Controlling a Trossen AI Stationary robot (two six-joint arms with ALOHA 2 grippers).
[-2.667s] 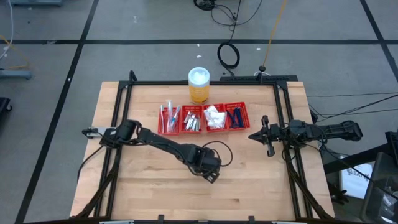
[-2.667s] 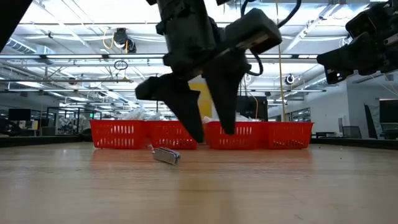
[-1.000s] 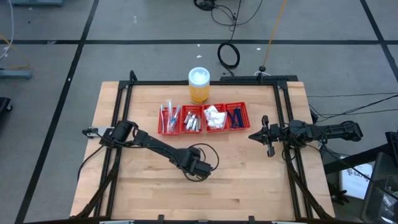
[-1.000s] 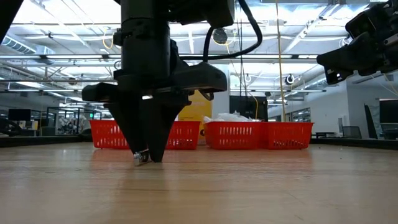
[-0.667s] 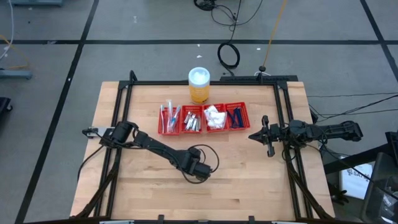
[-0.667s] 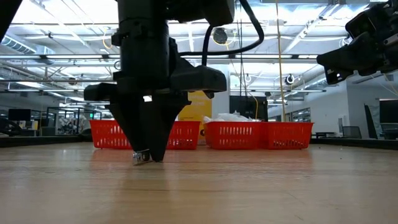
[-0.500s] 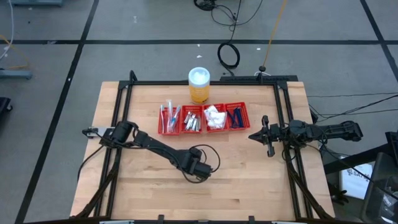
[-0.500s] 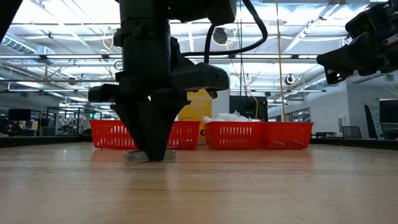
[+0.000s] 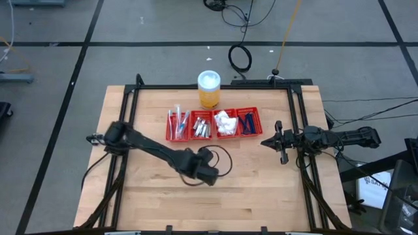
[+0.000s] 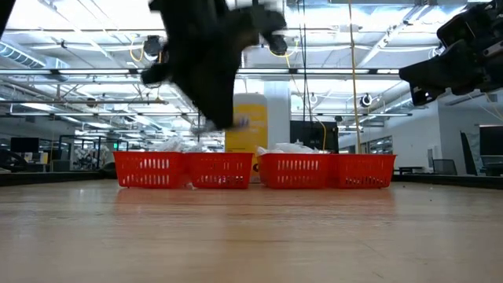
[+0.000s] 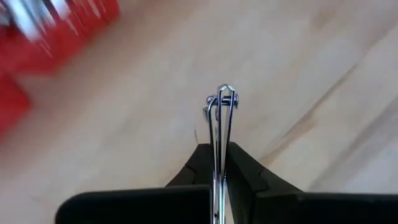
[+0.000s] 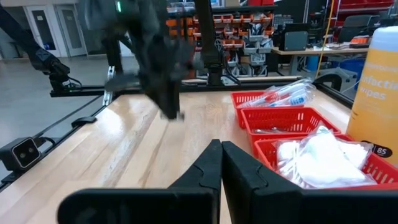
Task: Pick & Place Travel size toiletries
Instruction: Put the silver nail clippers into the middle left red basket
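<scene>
The left hand (image 9: 210, 175) hangs above the bare middle of the pale wooden tabletop (image 9: 150, 196), in front of the red plastic four-compartment tray (image 9: 214, 124). Its dark fingers (image 11: 202, 163) are clenched on a silvery metal nail clipper, seen edge-on in the left wrist view with its pinned end sticking out past the fingertips. In the low view the hand is a dark blur lifted clear of the wood, with what looks like the nail clipper's pale end at its fingertips, level with the top of the tray.

The tray sits near the far edge of the tabletop, its compartments holding, from the robot's left to right, blue, red and white sticks in clear wrap (image 9: 177, 121), more silvery nail clippers, white crinkly packets (image 9: 226, 122) and dark blue razors (image 9: 247, 123). An orange jar with a white lid (image 9: 209, 89) stands just behind it.

The right hand (image 9: 280, 148) waits at the right edge of the tabletop, fingers (image 12: 239, 171) pressed together on nothing.
</scene>
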